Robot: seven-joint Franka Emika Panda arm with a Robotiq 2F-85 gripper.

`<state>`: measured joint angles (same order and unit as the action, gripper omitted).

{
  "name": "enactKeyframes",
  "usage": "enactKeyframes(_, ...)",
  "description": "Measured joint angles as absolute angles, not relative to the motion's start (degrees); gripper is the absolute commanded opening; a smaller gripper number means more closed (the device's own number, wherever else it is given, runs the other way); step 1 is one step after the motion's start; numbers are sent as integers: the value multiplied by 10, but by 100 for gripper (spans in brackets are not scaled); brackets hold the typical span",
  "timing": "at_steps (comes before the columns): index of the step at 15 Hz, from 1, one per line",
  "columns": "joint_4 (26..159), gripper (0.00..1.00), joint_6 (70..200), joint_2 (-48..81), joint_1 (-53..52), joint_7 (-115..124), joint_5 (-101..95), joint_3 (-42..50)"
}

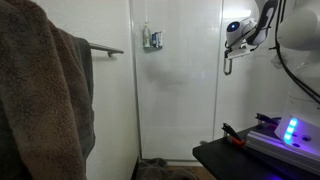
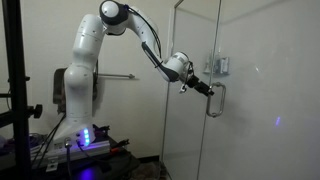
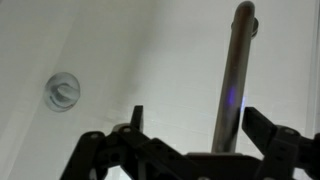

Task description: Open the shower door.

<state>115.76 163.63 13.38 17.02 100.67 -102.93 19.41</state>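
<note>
The shower door (image 1: 180,95) is a tall clear glass panel, seen in both exterior views (image 2: 255,120). Its chrome loop handle (image 2: 216,100) hangs near one edge, and in the wrist view it is an upright bar (image 3: 236,80). My gripper (image 2: 206,89) is at the handle, also seen in an exterior view (image 1: 230,50). In the wrist view the gripper (image 3: 198,125) is open, with the bar standing between the two black fingers, closer to the right one. Neither finger touches the bar.
A brown towel (image 1: 45,90) hangs close to the camera beside a chrome towel bar (image 1: 105,48). A small caddy (image 1: 152,40) sits behind the glass. A black table stands under the blue-lit robot base. A round chrome fitting (image 3: 62,92) is on the wall.
</note>
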Motion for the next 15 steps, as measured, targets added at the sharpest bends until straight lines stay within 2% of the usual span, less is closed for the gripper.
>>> enactKeyframes(6, 1118, 100, 1610, 154, 168, 1010, -1022, 194)
enactKeyframes(7, 1116, 75, 1609, 157, 168, 1010, -1021, 194)
enactKeyframes(8, 1116, 74, 1611, 158, 168, 1010, -1021, 194)
enactKeyframes(15, 1134, 23, 1662, 158, 168, 993, -993, 194)
